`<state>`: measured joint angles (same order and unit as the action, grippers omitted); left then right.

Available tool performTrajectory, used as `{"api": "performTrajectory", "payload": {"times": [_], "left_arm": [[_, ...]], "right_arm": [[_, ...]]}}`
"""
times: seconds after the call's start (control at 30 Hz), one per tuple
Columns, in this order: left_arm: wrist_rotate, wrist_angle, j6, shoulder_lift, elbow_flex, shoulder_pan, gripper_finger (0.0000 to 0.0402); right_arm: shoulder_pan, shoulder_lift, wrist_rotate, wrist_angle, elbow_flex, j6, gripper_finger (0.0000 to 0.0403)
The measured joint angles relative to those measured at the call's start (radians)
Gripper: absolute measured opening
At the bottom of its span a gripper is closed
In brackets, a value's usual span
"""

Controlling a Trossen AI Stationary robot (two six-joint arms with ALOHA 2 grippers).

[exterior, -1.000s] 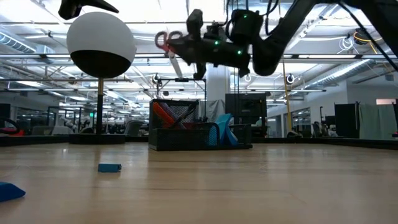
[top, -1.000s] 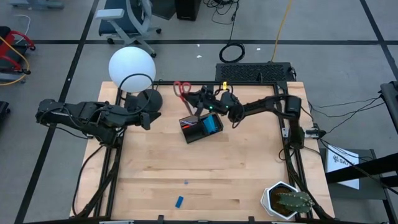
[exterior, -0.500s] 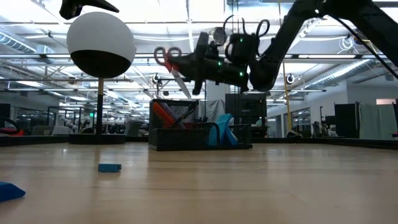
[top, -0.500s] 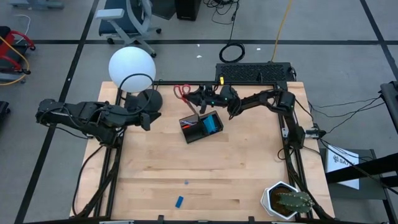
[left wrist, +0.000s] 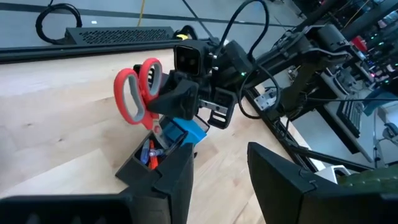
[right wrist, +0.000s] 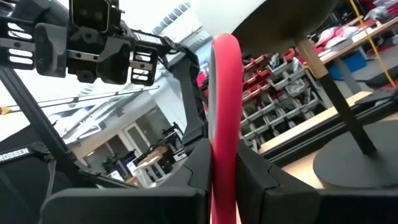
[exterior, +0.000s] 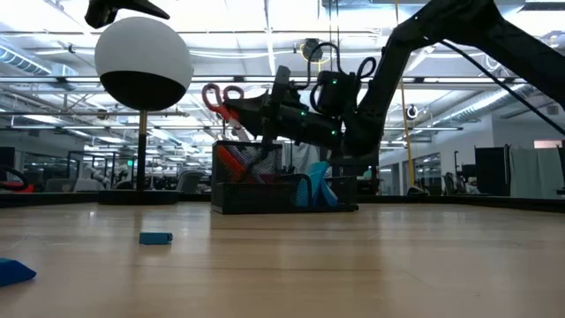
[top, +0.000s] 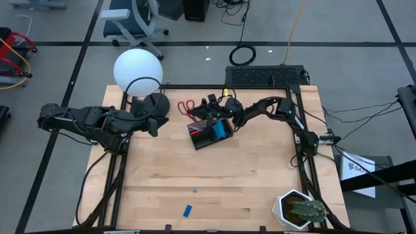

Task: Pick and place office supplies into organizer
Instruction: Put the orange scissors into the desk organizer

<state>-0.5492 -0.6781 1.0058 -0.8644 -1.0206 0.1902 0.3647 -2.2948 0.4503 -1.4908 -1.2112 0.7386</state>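
Our right arm reaches in from the right edge of the surface, elbow bent, forearm running leftward toward the far middle. Its gripper (top: 203, 110) hangs above the surface, tilted slightly upward in the low view, with both fingers (right wrist: 200, 163) pressed against a red handle between them. Our left arm is held folded and raised along the left side, its gripper (top: 153, 125) pointing right, fingers (left wrist: 177, 177) parted and holding nothing.

high: straight down over whole table, organizer (top: 209, 133) near centre | low: table-top level, facing organizer (exterior: 265, 181) and room behind | left wrist: angled toward organizer (left wrist: 158, 155), shared with both | right wrist: close behind scissors (right wrist: 224, 112)
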Motion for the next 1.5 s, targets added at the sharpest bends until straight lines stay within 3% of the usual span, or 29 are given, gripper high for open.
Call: {"api": "performTrajectory", "payload": {"times": [0.2,0.5,1.03,1.13,1.4,1.5], "left_arm": [[0.01,-0.002,0.0,-0.026,0.0,0.0,0.0157],[0.05,-0.001,0.002,-0.055,0.0,0.0,0.0157],[0.034,-0.046,-0.003,-0.084,0.018,-0.056,0.0157],[0.055,0.054,-0.031,-0.088,0.095,-0.082,0.0157],[0.131,0.636,-0.107,-0.077,0.392,-0.113,0.0157],[0.129,0.734,-0.101,-0.077,0.455,-0.113,0.0157]], "right_arm": [[-0.012,-0.028,0.042,0.004,-0.026,0.004,0.0029],[-0.015,-0.025,0.232,0.046,-0.026,0.042,0.0029],[-0.02,-0.027,0.266,0.015,-0.024,0.088,0.0029],[-0.02,-0.027,0.265,0.001,-0.023,0.103,0.0029],[-0.02,-0.027,0.262,-0.028,-0.023,0.169,0.0029],[-0.02,-0.027,0.262,-0.066,-0.023,0.194,0.0029]]}}
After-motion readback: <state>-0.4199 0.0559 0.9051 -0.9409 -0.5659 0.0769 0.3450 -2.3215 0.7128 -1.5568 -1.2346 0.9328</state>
